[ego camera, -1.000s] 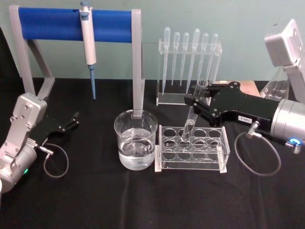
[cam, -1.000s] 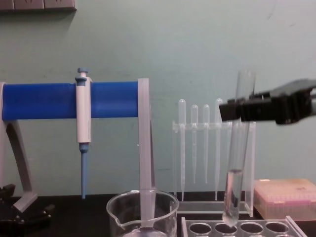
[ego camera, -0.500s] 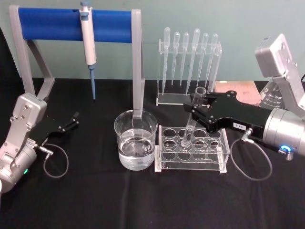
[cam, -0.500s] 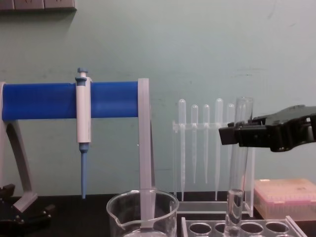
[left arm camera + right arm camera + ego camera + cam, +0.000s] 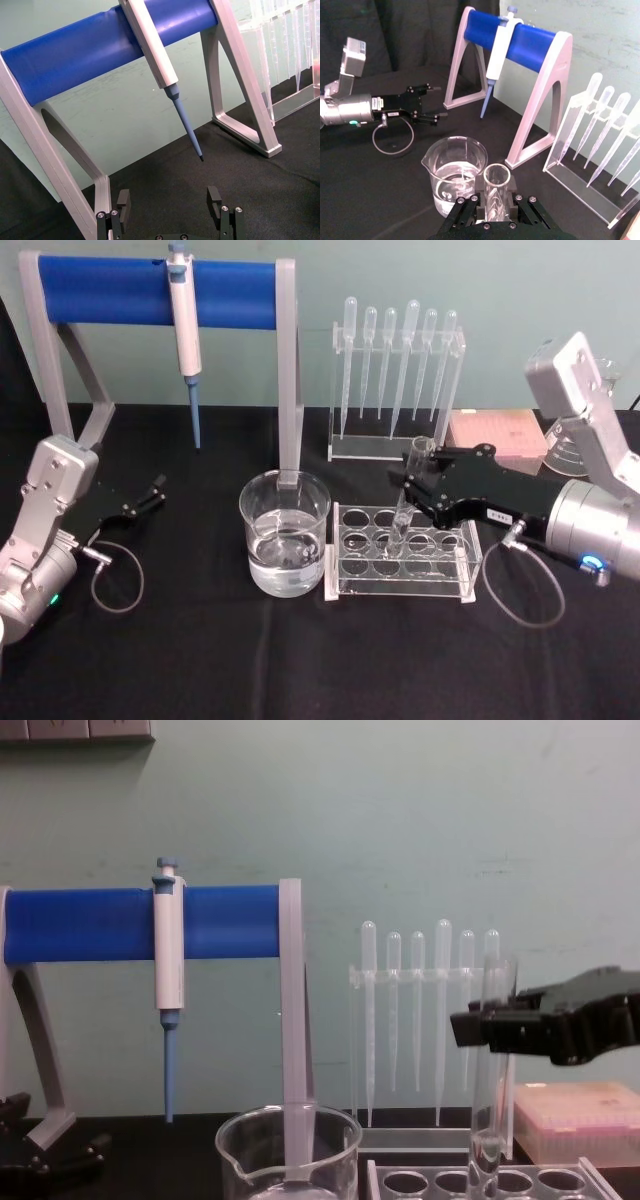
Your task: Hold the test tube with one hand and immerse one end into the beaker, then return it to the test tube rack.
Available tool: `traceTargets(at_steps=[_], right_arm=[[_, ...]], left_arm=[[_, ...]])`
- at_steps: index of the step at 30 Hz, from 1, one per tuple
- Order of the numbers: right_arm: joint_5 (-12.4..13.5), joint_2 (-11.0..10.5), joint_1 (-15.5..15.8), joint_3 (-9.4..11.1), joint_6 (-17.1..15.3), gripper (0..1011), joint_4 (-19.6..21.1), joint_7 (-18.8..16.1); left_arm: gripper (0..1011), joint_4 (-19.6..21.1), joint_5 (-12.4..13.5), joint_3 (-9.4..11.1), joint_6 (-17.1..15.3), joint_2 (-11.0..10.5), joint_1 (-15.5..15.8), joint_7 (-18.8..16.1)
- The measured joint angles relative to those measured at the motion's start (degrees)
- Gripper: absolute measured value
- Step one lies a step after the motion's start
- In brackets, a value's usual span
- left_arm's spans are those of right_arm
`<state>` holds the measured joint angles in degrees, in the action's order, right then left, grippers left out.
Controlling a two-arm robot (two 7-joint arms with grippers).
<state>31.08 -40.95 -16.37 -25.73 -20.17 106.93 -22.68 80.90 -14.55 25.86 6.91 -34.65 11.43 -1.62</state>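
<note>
Head view: black cloth tabletop [image 5: 300, 660], pale green wall behind. Right gripper [image 5: 408, 483] clenched on test tube [image 5: 405, 510], tube nearly upright, lower end inside clear rack [image 5: 402, 552] hole. Beaker [image 5: 285, 532] part-filled with clear liquid, just left of rack. Left gripper [image 5: 155, 490] released, idle above tabletop at left, near blue-bar stand [image 5: 150, 290] holding pipettor [image 5: 184, 325].

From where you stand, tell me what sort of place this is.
Most likely a laboratory bench. A pipettor hangs on a blue stand, plastic pipettes stand in a clear holder, and the right gripper lowers a test tube into a rack beside a beaker of liquid.
</note>
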Motion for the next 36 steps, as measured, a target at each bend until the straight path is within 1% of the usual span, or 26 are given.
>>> traceTargets(at_steps=[7,21,32,36], right_arm=[[-1.0,1.2,0.4,-0.4,0.7,241,-2.2,-0.9],[-3.1,2.6,0.6,-0.7,1.4,241,-4.3,-1.8],[-3.6,3.9,1.0,-0.6,0.9,241,-5.2,-1.7],[-3.6,3.8,1.0,-0.6,0.9,241,-5.2,-1.7]], left_arm=[[1000,0.0,0.0,0.0,0.0,0.0,0.0,0.0],[1000,0.0,0.0,0.0,0.0,0.0,0.0,0.0],[1000,0.0,0.0,0.0,0.0,0.0,0.0,0.0],[1000,0.0,0.0,0.0,0.0,0.0,0.0,0.0]])
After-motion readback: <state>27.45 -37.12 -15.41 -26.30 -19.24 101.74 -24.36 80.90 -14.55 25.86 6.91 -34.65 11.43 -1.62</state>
